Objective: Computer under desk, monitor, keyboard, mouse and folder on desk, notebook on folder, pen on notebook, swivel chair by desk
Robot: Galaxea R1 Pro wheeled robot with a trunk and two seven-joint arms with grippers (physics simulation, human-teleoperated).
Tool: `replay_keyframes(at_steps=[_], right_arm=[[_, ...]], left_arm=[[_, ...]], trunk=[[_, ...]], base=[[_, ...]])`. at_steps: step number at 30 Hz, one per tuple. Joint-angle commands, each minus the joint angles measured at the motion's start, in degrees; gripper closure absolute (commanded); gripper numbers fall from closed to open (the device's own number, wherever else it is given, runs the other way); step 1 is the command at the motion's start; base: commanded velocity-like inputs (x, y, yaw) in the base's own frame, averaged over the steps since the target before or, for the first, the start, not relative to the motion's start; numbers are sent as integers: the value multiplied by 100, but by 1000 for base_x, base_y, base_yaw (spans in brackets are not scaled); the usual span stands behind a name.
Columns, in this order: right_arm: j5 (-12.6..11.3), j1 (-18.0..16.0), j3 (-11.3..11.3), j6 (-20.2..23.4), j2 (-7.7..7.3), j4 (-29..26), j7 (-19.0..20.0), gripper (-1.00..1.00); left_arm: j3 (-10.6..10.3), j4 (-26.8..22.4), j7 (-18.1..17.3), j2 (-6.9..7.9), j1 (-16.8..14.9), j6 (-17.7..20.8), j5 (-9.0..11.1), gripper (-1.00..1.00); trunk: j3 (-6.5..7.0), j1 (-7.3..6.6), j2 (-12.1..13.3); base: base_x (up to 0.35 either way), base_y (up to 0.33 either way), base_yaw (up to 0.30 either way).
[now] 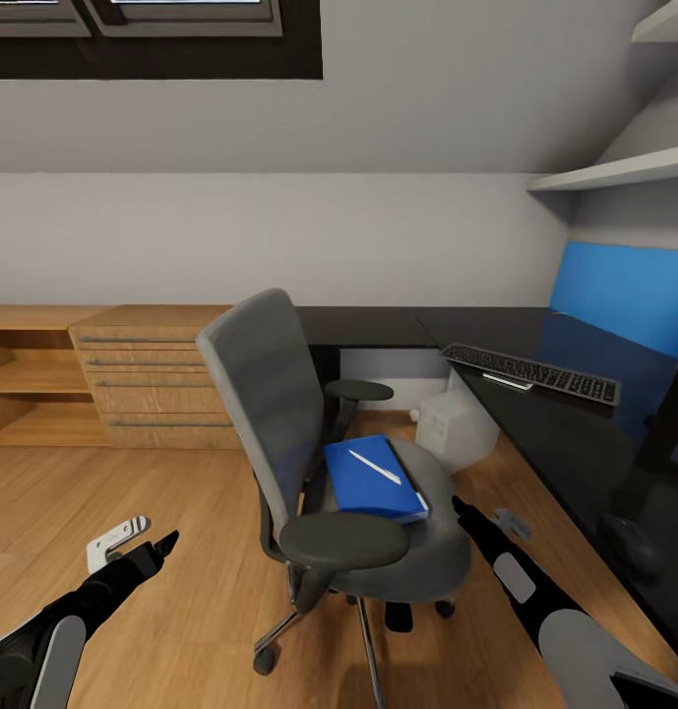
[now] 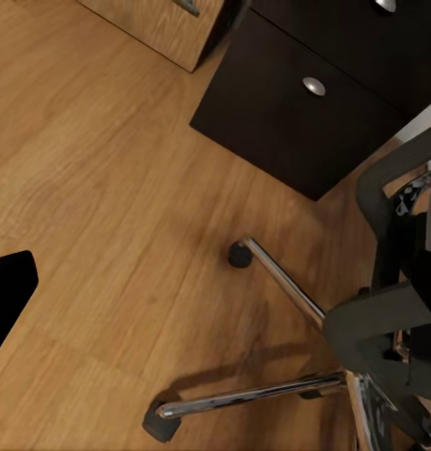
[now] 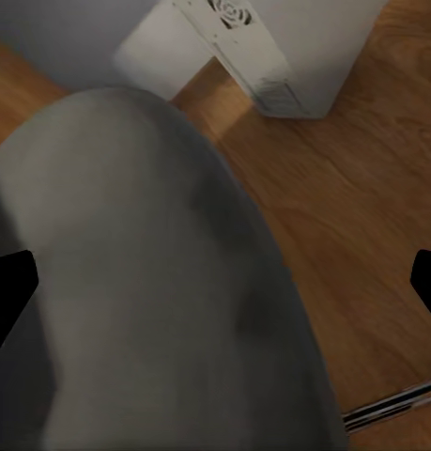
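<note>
— Both arms sit lowest in the head view. How do they stand?

— Right gripper (image 1: 463, 508) hangs just off the front edge of the swivel chair (image 1: 279, 414) seat, on the side toward the desk (image 1: 575, 423). Left gripper (image 1: 156, 551) is out over bare floor (image 1: 181, 492), well apart from the chair, behind the backrest.

— Fingers?

— Spread on both, I'd say. Each wrist view has dark fingertips at opposite edges with nothing between them; under the right hand there is grey seat cushion and, beyond it, the white computer (image 3: 271, 47) on the floor under the desk.

— And the folder?

— Blue folder (image 1: 373, 481) lies flat on the seat, the white pen (image 1: 375, 467) on top of it. From the right fingers it lies toward the backrest and a little away from the desk, near. Its long axis runs across the seat from one armrest toward the other, with a slant; the corner by the right gripper is the closest part.

— So which arm?

— Right one, in my judgement. The left would have to reach round the backrest and armrest. The pen looks loose, so tilting the folder could roll it off.

— Anything on the desk?

— Keyboard (image 1: 531, 372) lies along it, and a dark rounded thing near the edge is probably the mouse (image 1: 629, 540). I can't pick out the notebook.
</note>
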Motion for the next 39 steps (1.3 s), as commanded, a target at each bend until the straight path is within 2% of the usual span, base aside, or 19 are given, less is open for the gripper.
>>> replay_keyframes(at_steps=[1, 8, 27, 36, 39], right_arm=[[-64, -5, -13, -11, 0, 10, 43, -100], [-68, -5, -12, -24, 27, 19, 17, -100], [-51, -5, -4, -38, 44, 12, 24, -100], [-59, -5, -9, -22, 10, -33, 11, -100], [-62, -5, -12, -22, 1, -28, 20, -100]], left_arm=[[14, -6, 7, -5, -5, 35, 41, -100], [4, 1, 9, -12, -5, 35, 41, -100], [-1, 5, 16, -13, -5, 27, 39, -100], [-4, 10, 15, -13, -5, 27, 41, -100], [-1, 11, 17, -13, -5, 27, 33, -100]], trunk=[[-6, -1, -2], [-6, -1, -2], [-6, -1, -2], [-6, -1, -2], [5, -1, -2]], base=[[0, 0, 9], [0, 0, 164], [0, 0, 272], [0, 0, 35], [0, 0, -205]])
